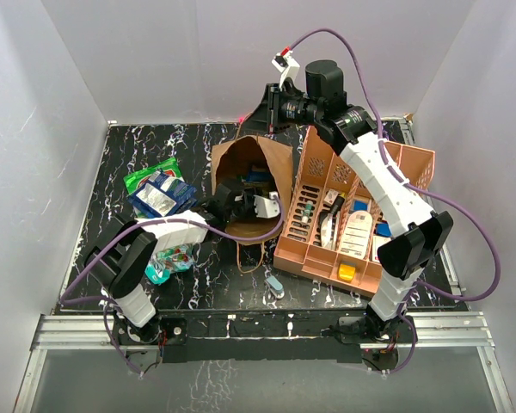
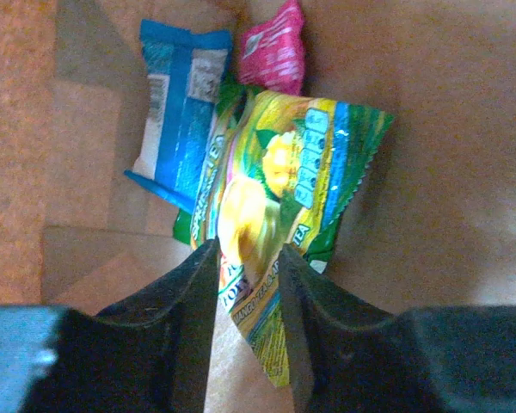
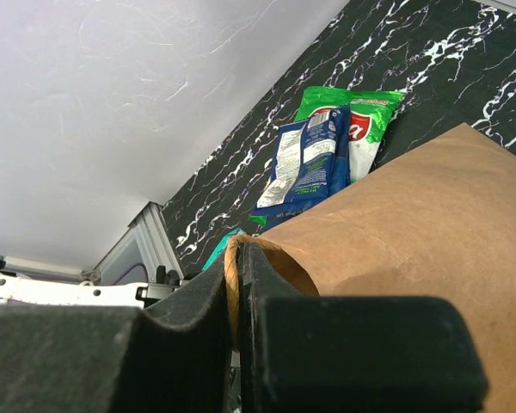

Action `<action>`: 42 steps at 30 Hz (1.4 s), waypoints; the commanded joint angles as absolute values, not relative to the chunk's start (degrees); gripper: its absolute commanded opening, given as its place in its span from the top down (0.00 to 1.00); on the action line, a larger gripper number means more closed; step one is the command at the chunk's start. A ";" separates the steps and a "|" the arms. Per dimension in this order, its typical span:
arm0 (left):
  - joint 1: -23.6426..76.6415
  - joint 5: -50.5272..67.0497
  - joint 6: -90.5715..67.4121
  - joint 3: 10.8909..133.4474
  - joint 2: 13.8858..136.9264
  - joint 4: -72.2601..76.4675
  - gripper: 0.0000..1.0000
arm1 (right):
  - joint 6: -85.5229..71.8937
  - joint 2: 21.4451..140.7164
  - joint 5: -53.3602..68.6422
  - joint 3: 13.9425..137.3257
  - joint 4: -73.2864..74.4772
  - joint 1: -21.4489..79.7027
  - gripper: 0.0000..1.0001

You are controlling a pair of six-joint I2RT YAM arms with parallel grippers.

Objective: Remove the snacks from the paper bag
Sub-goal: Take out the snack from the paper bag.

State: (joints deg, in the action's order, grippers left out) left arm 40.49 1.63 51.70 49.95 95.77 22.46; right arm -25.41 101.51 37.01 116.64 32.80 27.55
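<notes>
Snacks already taken out lie left of the paper bag [image 1: 279, 159] on the table [image 1: 138, 142]: a green packet [image 1: 144, 175] with two dark blue packets [image 1: 162, 196] overlapping it, and a teal packet [image 1: 165, 262], left of the bag and nearer the arm bases, partly under the left arm. That is at least four out, as far as the views show.

The left arm reaches into the bag's open mouth. Inside the bag, the left pincer [image 2: 248, 249] has its jaws a little apart on either side of the lower end of a yellow-green packet [image 2: 275, 172]. Whether they are actually pinching it I cannot tell. Deeper in the bag lie a bright blue packet [image 2: 176, 112], tucked partly under the yellow-green one, and a pink packet [image 2: 275, 47] at the far end. At least three snacks are left inside, so I judge the job to be about half done, with the yellow-green packet the one in hand.

At the far side of the bag, the right pincer [image 3: 236, 258] is closed tight on the brown paper edge, apparently holding the mouth open.

Right of the bag and touching it sits an orange tray [image 1: 413, 163] of small items, which is no part of the task. A pale-blue capsule [image 1: 275, 285] lies on the table on the near side of the bag.
</notes>
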 commanded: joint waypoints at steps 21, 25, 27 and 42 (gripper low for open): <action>40.32 11.73 54.52 50.93 92.33 13.95 0.55 | -26.99 98.26 37.79 118.10 27.11 27.91 0.93; 40.34 12.08 54.58 50.25 90.19 12.32 0.55 | -26.63 98.43 37.67 118.56 27.59 27.95 0.93; 40.34 12.21 54.03 49.75 88.77 12.19 0.55 | -26.55 98.56 37.70 118.52 27.60 27.92 0.93; 40.56 11.68 52.81 48.54 89.28 13.19 0.55 | -27.15 97.99 37.77 116.57 26.19 28.02 0.93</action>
